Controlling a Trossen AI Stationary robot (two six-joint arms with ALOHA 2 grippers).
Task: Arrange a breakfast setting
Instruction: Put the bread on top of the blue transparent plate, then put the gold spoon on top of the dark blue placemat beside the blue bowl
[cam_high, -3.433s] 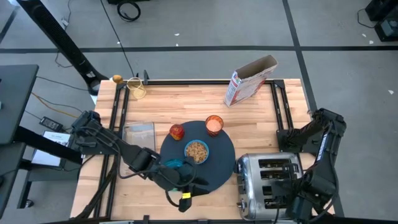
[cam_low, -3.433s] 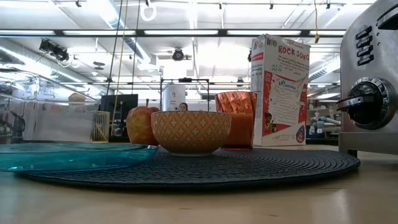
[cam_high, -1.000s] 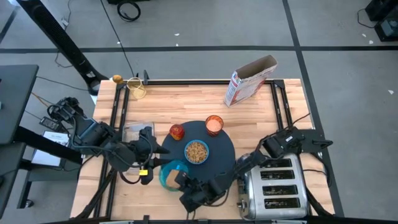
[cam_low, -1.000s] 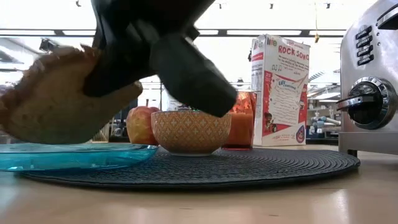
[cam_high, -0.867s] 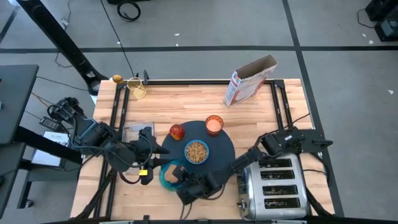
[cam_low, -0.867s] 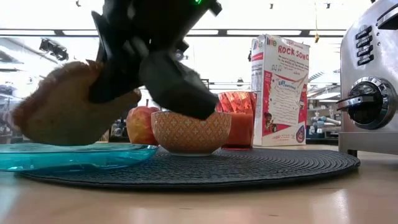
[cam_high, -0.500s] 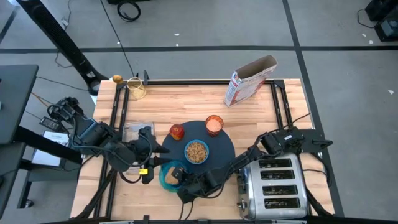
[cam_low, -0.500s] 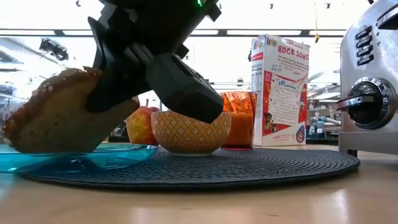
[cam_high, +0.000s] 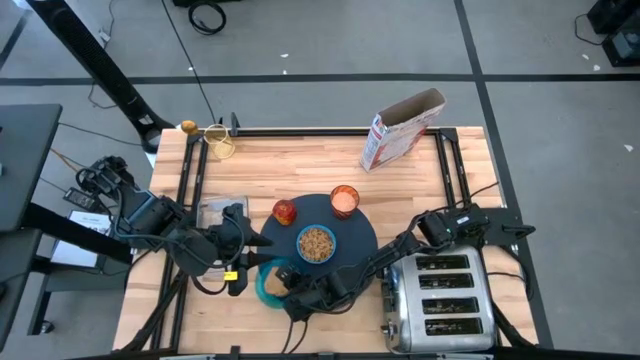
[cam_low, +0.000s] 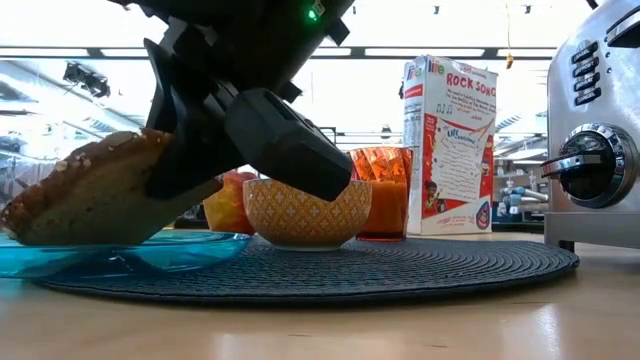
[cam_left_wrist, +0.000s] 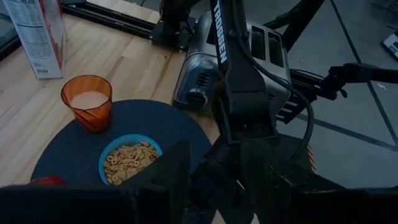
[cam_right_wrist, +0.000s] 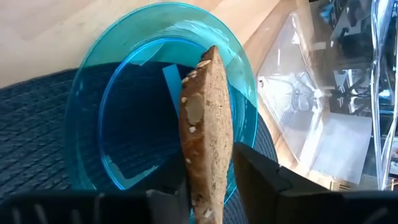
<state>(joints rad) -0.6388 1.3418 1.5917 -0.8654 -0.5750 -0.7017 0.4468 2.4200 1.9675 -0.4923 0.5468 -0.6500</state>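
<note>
The toast slice is in my right gripper, low over the teal plate at the near left of the dark round mat. On the mat stand the blue bowl of cereal, the red apple and the orange cup. My left gripper is open and empty, just left of the plate and the mat. I cannot make out the gold spoon. My right gripper pinches the toast's two flat faces between its two fingers, at the end nearest the wrist. It comes slanting down from the table's right. The toast tilts down away from the fingers. Its free end is down at the plate's rim; whether it rests there I cannot tell.
The chrome toaster stands at the near right, close to my right arm. A cereal box stands at the far edge. A clear tray lies left of the apple. Small objects sit at the far left corner.
My right gripper has carried the toast a little toward the table's far edge, over the plate, and down. The toast has tipped flatter, and its free end has sunk to the plate's rim.
</note>
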